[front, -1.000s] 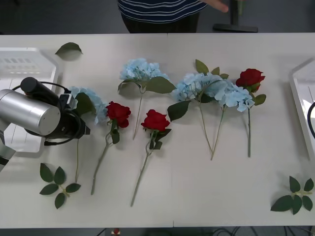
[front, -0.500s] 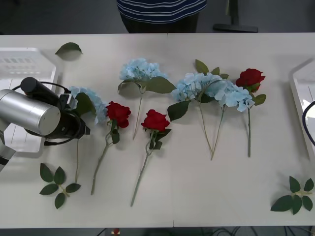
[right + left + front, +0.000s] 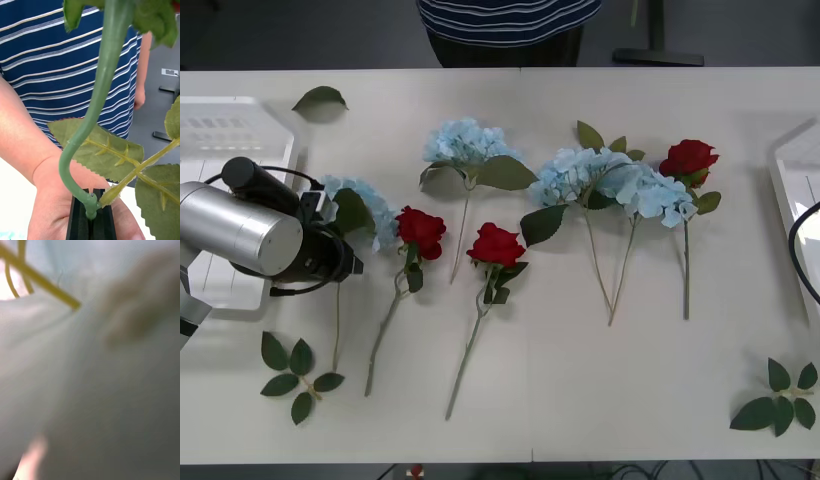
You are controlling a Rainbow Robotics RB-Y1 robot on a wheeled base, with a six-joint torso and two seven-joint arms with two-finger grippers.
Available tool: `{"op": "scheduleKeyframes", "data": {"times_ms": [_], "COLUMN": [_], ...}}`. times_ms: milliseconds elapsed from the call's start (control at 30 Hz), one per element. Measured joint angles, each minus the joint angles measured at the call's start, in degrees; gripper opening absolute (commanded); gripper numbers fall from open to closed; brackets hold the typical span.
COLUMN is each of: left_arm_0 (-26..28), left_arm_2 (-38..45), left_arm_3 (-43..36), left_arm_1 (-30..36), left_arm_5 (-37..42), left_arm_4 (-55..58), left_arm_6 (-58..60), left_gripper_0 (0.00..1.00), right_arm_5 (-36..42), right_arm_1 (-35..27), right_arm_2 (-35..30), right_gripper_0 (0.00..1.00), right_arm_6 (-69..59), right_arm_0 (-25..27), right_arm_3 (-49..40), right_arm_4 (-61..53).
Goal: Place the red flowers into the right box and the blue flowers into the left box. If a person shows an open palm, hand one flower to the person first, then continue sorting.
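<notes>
Left arm [image 3: 255, 240] low over the surface [image 3: 580, 380] beside the left box [image 3: 230, 130], at the nearest blue flower [image 3: 360, 205]; jaw state impossible to tell. Red flowers [image 3: 495, 245] lying mid-surface, unsorted. Right gripper [image 3: 91, 219] raised, jaws clamped on a green stem [image 3: 101, 93], offered toward the person's hand [image 3: 56, 195], probably the handover.

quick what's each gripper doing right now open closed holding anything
Right gripper: closed on a green flower stem, above a person's hand.
Left gripper: cannot be told; its arm is over the leftmost blue flower.
</notes>
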Motion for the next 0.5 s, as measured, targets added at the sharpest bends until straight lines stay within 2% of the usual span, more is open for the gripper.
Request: {"op": "scheduleKeyframes", "data": {"times_ms": [33, 67, 100, 133, 167, 200, 267, 500], "left_arm_0": [0.0, 0.0, 0.0, 0.0, 0.0, 0.0, 0.0, 0.0], "left_arm_2": [0.0, 0.0, 0.0, 0.0, 0.0, 0.0, 0.0, 0.0], "left_arm_3": [0.0, 0.0, 0.0, 0.0, 0.0, 0.0, 0.0, 0.0], "left_arm_1": [0.0, 0.0, 0.0, 0.0, 0.0, 0.0, 0.0, 0.0], "left_arm_5": [0.0, 0.0, 0.0, 0.0, 0.0, 0.0, 0.0, 0.0], "left_arm_4": [0.0, 0.0, 0.0, 0.0, 0.0, 0.0, 0.0, 0.0], "left_arm_6": [0.0, 0.0, 0.0, 0.0, 0.0, 0.0, 0.0, 0.0], "left_gripper_0": [1.0, 1.0, 1.0, 1.0, 1.0, 1.0, 1.0, 1.0], "right_arm_5": [0.0, 0.0, 0.02, 0.04, 0.04, 0.04, 0.04, 0.04], "right_arm_1": [0.0, 0.0, 0.0, 0.0, 0.0, 0.0, 0.0, 0.0], "right_arm_2": [0.0, 0.0, 0.0, 0.0, 0.0, 0.0, 0.0, 0.0], "right_gripper_0": [0.12, 0.45, 0.55, 0.8, 0.93, 0.97, 1.0, 1.0], "right_arm_6": [0.0, 0.0, 0.0, 0.0, 0.0, 0.0, 0.0, 0.0], "right_arm_0": [0.0, 0.0, 0.0, 0.0, 0.0, 0.0, 0.0, 0.0], "right_arm_3": [0.0, 0.0, 0.0, 0.0, 0.0, 0.0, 0.0, 0.0], "right_arm_4": [0.0, 0.0, 0.0, 0.0, 0.0, 0.0, 0.0, 0.0]}}
